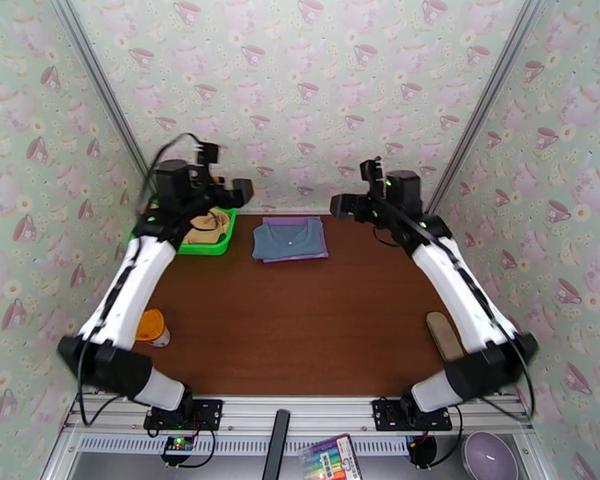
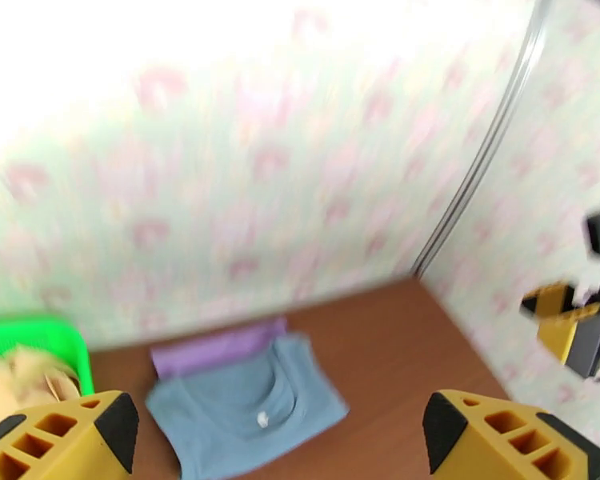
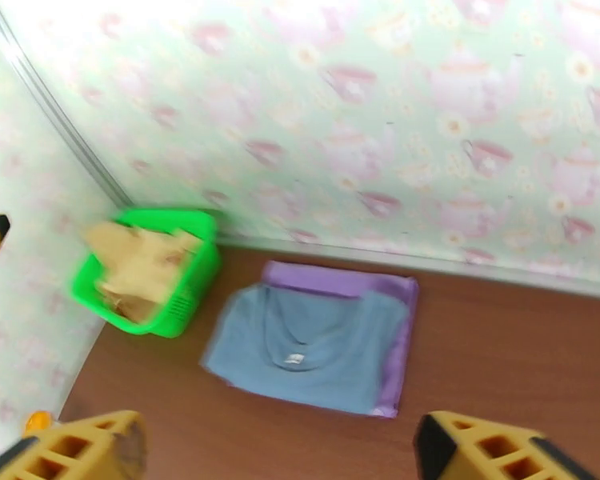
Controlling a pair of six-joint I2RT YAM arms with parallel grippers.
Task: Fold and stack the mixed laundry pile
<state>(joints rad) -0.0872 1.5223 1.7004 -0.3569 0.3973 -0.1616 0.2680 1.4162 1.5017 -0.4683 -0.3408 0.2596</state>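
A folded slate-blue shirt [image 1: 288, 240] lies flat on a folded purple T-shirt [image 1: 293, 222] at the back middle of the table. The wrist views show the same stack, blue shirt [image 2: 248, 402] [image 3: 308, 350] over purple T-shirt [image 2: 216, 350] [image 3: 340, 280]. A crumpled tan-yellow garment [image 1: 206, 227] [image 3: 140, 262] [image 2: 28, 378] sits in the green basket [image 1: 220, 246] [image 3: 184, 306]. My left gripper [image 1: 242, 191] [image 2: 280, 442] hovers open above the basket's right side. To the right of the stack, my right gripper [image 1: 344, 206] [image 3: 280, 454] hangs open. Both hold nothing.
An orange-and-white container [image 1: 152, 327] stands near the left arm, and a tan oblong object [image 1: 444, 334] lies by the right arm. Patterned walls close the table on three sides. A bowl [image 1: 488, 456] and a marker box [image 1: 332, 458] sit below the front rail.
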